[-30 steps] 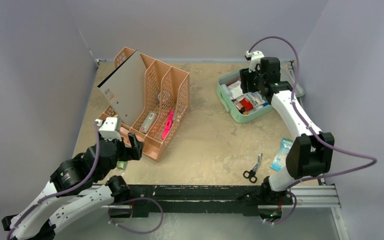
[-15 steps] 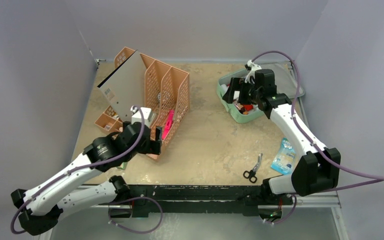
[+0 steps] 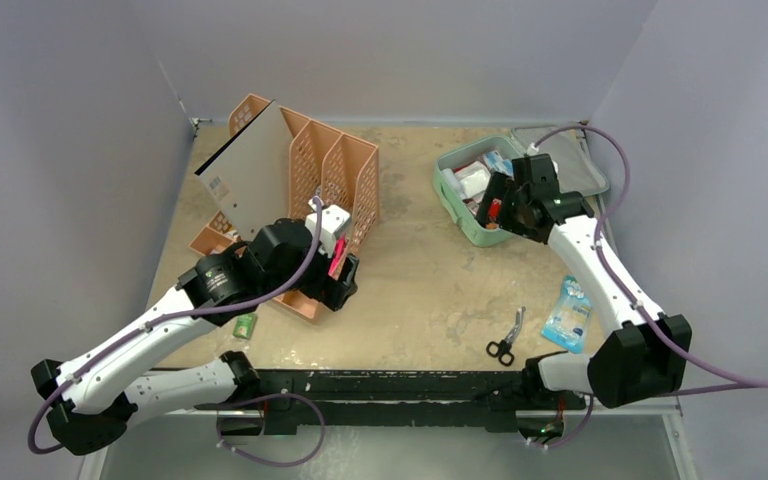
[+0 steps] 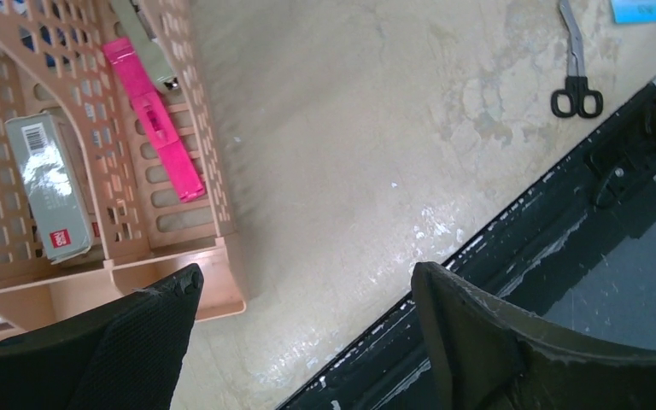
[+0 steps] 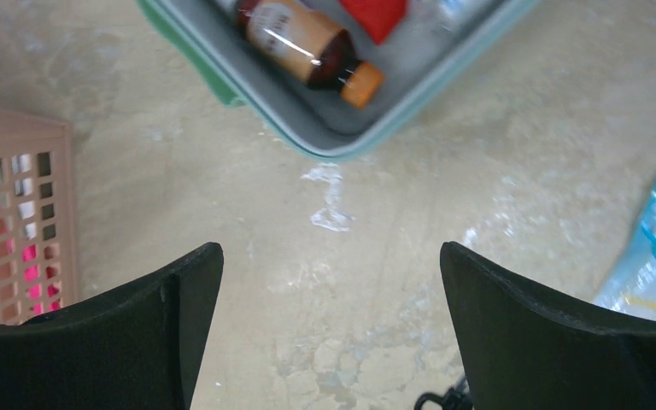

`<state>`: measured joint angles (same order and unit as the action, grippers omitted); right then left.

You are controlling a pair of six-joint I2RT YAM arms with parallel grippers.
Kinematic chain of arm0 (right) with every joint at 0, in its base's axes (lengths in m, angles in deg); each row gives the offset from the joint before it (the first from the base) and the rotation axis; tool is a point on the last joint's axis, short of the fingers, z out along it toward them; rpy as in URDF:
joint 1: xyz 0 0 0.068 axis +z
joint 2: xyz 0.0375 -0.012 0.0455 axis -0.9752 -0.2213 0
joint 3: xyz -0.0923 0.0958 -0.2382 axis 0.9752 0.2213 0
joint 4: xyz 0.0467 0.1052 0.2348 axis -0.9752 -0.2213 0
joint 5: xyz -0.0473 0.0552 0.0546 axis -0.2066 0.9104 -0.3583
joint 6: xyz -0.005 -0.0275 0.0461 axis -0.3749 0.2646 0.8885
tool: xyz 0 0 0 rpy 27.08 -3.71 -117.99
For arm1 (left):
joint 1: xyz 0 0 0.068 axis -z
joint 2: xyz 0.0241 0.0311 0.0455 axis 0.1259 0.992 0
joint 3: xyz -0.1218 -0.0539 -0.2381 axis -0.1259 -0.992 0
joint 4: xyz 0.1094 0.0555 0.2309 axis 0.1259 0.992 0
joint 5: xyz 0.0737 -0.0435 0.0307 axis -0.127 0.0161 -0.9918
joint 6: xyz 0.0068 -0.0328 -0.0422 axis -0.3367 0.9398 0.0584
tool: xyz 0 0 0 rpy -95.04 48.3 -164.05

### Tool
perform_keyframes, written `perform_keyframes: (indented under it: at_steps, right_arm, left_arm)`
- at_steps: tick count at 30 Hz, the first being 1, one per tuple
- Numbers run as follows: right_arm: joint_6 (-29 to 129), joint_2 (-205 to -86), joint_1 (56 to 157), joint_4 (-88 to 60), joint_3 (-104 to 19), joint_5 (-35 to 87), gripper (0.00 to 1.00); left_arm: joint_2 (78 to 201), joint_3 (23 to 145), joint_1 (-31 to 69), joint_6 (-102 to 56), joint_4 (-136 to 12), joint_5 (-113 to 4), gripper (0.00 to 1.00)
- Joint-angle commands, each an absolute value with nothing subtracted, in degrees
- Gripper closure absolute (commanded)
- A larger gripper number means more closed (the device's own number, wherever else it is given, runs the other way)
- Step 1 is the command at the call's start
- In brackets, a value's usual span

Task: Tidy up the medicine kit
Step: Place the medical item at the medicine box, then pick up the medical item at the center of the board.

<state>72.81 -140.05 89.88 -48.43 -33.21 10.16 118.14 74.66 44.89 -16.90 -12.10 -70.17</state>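
mint-green kit (image 3: 458, 220) lies open well to the right of the rack (image 3: 355, 180), with a brown bottle (image 5: 307, 41) and a red item (image 5: 374, 10) among its contents. a second ago the right gripper (image 3: 498, 208) was above those contents with its jaws only part open. now the jaws are spread wide and empty, and it has pulled back over the kit's corner on the rack side, with bare table (image 3: 420, 290) showing between its fingers. that reads as a drop just finished, most likely the bottle, so one more item counts as packed.

the left gripper (image 4: 303, 286) has meanwhile swung from the rack's near left corner to its near right end. its jaws are also wide apart and hold nothing. it hangs by the slot holding a pink strip (image 4: 155, 120), and a grey box (image 4: 47, 184) lies one slot further left. the next pick probably is the right gripper's, by the blue packet.

scissors (image 3: 505, 338) and a blue packet (image 3: 567, 308) lie loose, well right of the rack's near end and apart from the kit, so they are not yet packed.
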Motion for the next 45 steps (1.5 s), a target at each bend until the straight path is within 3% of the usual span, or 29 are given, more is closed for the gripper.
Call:
perform_keyframes:
  at_steps: [1,12,19,23,33,45]
  right_arm:
    - [82.4,-139.2,89.5,-59.7,-36.2,0.9,0.01]
    - [91.6,-137.7,87.8,-69.9,-37.4,-20.4,0.01]
    - [88.3,-137.5,80.0,-68.5,-36.7,-20.1,0.01]
    - [86.3,-139.3,74.3,-67.4,-36.1,-18.9,0.02]
    - [84.9,-142.5,64.3,-58.5,-25.7,-16.7,0.29]
    - [82.7,-142.9,56.9,-49.0,-16.3,-13.6,0.35]
  left_arm:
    - [116.8,75.5,44.7,-21.9,-14.5,-63.4,0.09]
    - [114.6,69.3,44.7,-10.0,-17.9,-61.1,0.04]
    - [113.6,72.2,44.6,-7.8,-11.3,-73.6,0.00]
    - [111.9,72.5,44.6,-7.3,-11.4,-74.9,0.00]
    - [107.8,69.9,44.7,-3.5,-10.3,-80.0,0.00]
    - [103.8,69.3,44.6,-1.4,-8.3,-81.3,0.00]
